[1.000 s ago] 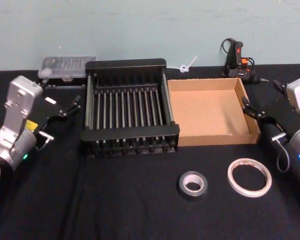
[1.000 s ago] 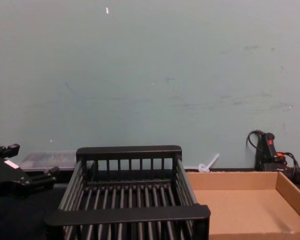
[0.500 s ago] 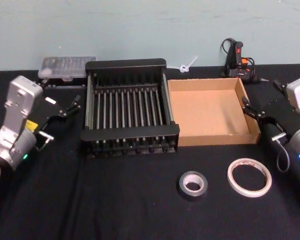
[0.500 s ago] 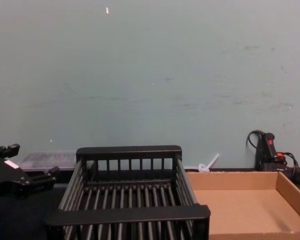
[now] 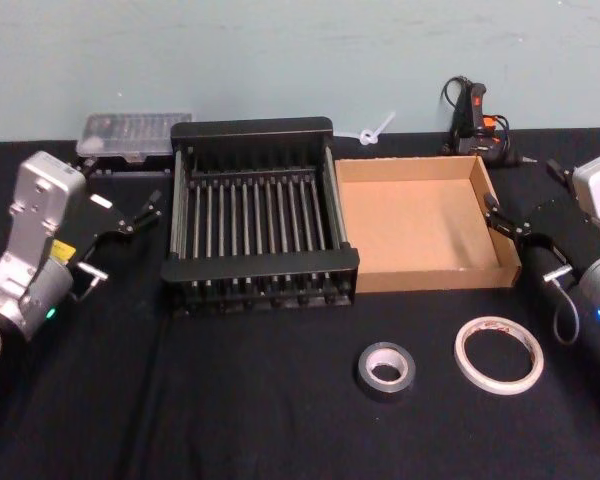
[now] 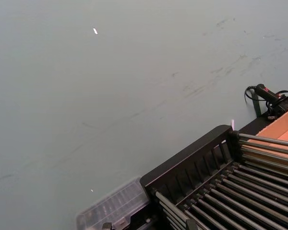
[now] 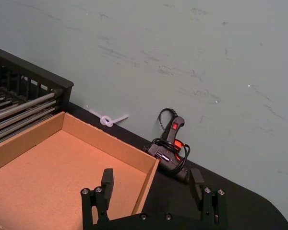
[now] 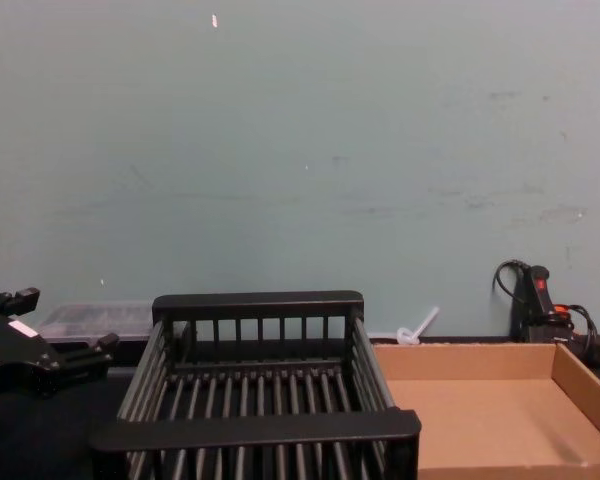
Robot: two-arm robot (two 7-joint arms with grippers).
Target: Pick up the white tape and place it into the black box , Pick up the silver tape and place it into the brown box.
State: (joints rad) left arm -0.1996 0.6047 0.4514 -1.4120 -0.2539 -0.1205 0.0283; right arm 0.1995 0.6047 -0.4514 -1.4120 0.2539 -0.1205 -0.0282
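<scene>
White tape (image 5: 498,354) lies beside silver tape (image 5: 386,369).

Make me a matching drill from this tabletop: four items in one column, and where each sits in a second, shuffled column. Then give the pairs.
Items
1. white tape
2. silver tape
3. black box
4. brown box

Places
A. back of the table, on the robot's left of the cardboard box
B. flat on the black cloth at the front, nearest the right gripper
C. back of the table, its far-right corner close to the right gripper
D. flat on the cloth at the front, just left of the other roll

Pairs: 1-B, 2-D, 3-A, 4-C
</scene>
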